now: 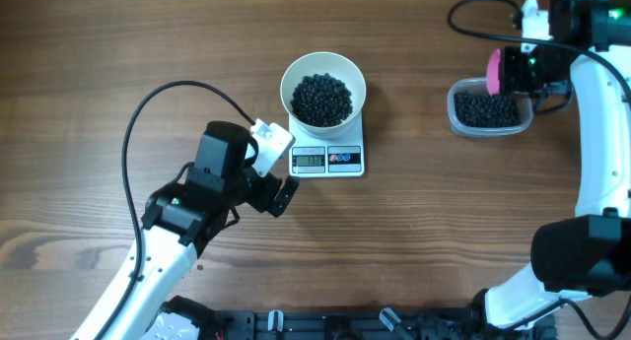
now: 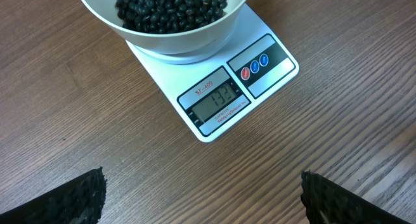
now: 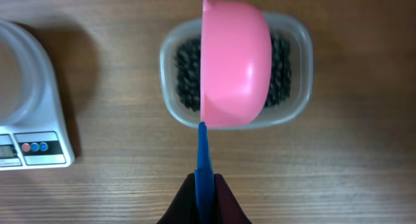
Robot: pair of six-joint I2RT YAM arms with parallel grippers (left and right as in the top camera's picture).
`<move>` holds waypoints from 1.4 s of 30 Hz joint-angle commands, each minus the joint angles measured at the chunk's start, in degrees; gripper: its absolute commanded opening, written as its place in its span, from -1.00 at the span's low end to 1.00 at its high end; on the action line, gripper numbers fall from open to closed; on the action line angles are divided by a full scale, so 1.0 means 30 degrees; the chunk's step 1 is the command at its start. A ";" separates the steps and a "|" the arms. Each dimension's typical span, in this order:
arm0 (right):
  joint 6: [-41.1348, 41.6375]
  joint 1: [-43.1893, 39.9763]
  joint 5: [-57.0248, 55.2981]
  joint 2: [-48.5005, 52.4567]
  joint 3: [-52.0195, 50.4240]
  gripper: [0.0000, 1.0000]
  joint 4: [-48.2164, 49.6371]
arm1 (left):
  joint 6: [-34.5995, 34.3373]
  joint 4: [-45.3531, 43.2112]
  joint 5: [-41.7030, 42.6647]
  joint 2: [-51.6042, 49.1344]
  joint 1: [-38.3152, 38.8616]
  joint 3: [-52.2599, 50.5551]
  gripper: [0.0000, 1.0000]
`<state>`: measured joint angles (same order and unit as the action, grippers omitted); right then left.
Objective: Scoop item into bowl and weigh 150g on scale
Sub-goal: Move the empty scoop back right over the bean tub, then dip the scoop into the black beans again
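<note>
1. Nearest, on the left, the left hand point(image 2: 201, 208) hangs low over the bare wooden desk point(image 2: 338, 126) with its two dark fingers spread wide and nothing between them. It points at the near left corner of the scale. A black cable point(image 1: 148, 108) loops over the desk to the left of that arm.
2. Just beyond the left hand, in the middle of the desk, sits the white scale point(image 1: 328, 161). Its grey display point(image 2: 216, 99) and small red and blue buttons point(image 2: 254, 66) run along its near edge. The display shows three digits that I cannot read with certainty.
3. The white bowl point(image 2: 175, 42) stands on the far part of the scale, clear of the display. It covers most of the platform.
4. Inside the bowl is a heap of black beans point(image 1: 321, 99) that fills its middle and stays below the rim.
5. At the far right, well apart from the scale, a clear plastic tub point(image 3: 300, 62) sits on the desk holding more of the same beans.
6. The right hand point(image 3: 205, 201) is pressed together on the blue handle of a pink scoop point(image 3: 235, 62). The scoop is turned so that its rounded outside faces the wrist camera. It is held in the air above the tub's opening and hides the tub's middle. The scoop does not touch the beans under it.
</note>
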<state>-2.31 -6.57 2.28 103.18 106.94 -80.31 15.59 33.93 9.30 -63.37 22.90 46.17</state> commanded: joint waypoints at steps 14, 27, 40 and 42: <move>0.0911 -0.0051 0.0765 0.2186 -0.1945 -0.91 0.0255 | 0.0168 -0.0007 0.0087 -0.0058 -0.0080 -0.0073 1.00; 0.0911 -0.0051 0.1457 0.3956 -0.2018 -0.91 0.1902 | 0.0168 -0.0007 0.0080 -0.0058 -0.0080 -0.0073 1.00; 0.0765 -0.0109 0.4000 0.4605 -0.2018 -0.91 0.1807 | 0.0160 -0.0007 0.0087 -0.0058 -0.0080 -0.0073 1.00; 0.0517 -0.0313 0.4335 0.4605 -0.2011 -0.91 0.1501 | 0.0168 -0.0007 0.0087 -0.0058 -0.0080 -0.0073 1.00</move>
<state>-0.03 -7.09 9.82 115.31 101.36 -74.70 15.59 33.91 9.30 -63.37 22.90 46.17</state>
